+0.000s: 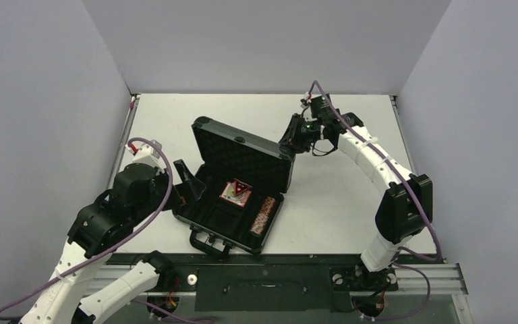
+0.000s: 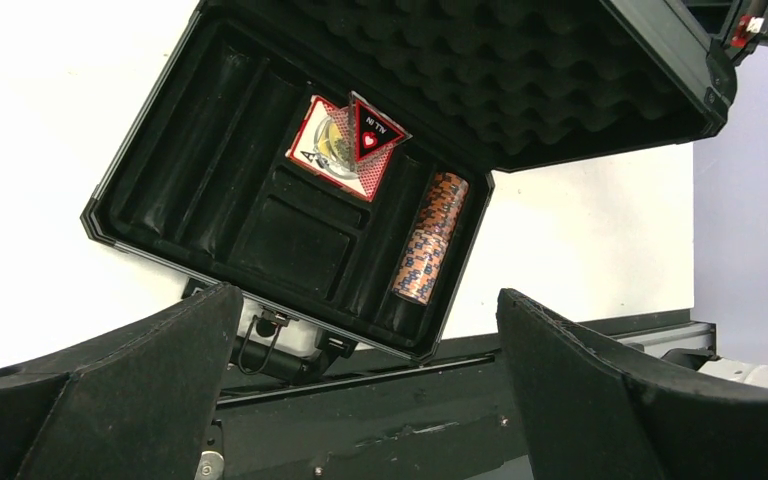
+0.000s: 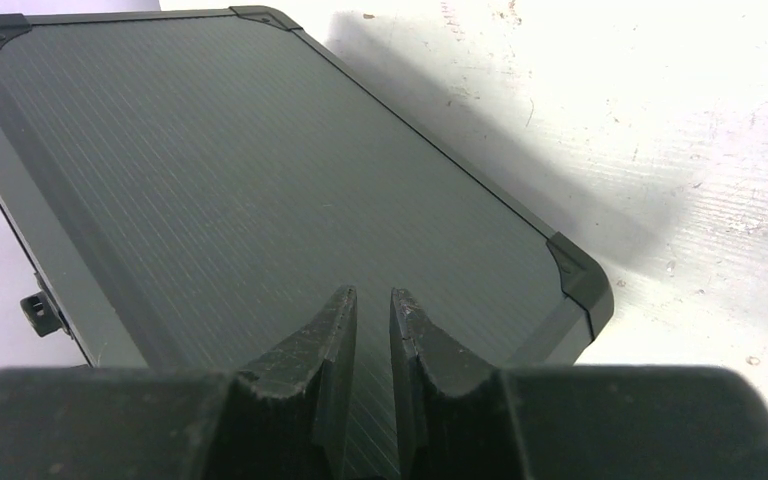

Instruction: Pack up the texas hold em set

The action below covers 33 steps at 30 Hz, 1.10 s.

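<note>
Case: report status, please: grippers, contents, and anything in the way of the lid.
Left gripper open, beside case. Right gripper shut, behind half-open lid. Card box, triangle, two chip rolls inside. Nothing seen blocking lid.

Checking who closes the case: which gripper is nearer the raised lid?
Right. The right gripper, shut, is at the outer face of the lid; the left gripper, open, sits left of the case base.
</note>
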Each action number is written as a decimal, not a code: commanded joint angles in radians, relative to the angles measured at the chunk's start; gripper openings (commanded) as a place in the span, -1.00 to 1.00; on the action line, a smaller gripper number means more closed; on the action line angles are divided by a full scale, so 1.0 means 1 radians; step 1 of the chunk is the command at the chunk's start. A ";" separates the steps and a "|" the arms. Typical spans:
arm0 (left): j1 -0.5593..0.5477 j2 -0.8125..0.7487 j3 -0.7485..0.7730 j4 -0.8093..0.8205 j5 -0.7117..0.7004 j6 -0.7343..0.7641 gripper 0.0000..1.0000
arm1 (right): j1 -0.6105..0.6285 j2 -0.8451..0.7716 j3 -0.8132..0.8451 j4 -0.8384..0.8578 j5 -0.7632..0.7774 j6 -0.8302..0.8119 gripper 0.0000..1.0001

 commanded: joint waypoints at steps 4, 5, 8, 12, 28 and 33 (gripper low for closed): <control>0.003 -0.013 0.044 0.017 0.002 -0.025 1.00 | 0.028 -0.054 -0.014 0.022 -0.005 0.010 -0.67; 0.003 -0.015 0.046 0.015 0.003 -0.031 1.00 | 0.032 -0.056 -0.016 0.021 -0.006 0.011 -0.67; 0.003 -0.017 0.060 0.010 0.002 -0.039 0.91 | 0.043 -0.059 -0.017 0.017 -0.009 0.009 -0.64; 0.003 -0.016 0.068 0.008 -0.008 -0.039 0.89 | 0.057 -0.067 -0.021 0.012 -0.009 0.007 -0.60; 0.003 -0.003 0.072 0.017 0.002 -0.052 0.87 | 0.110 -0.151 -0.104 0.011 0.020 0.012 -0.45; 0.003 -0.006 0.063 0.014 0.011 -0.059 0.86 | 0.123 -0.191 -0.163 0.027 0.034 0.023 -0.44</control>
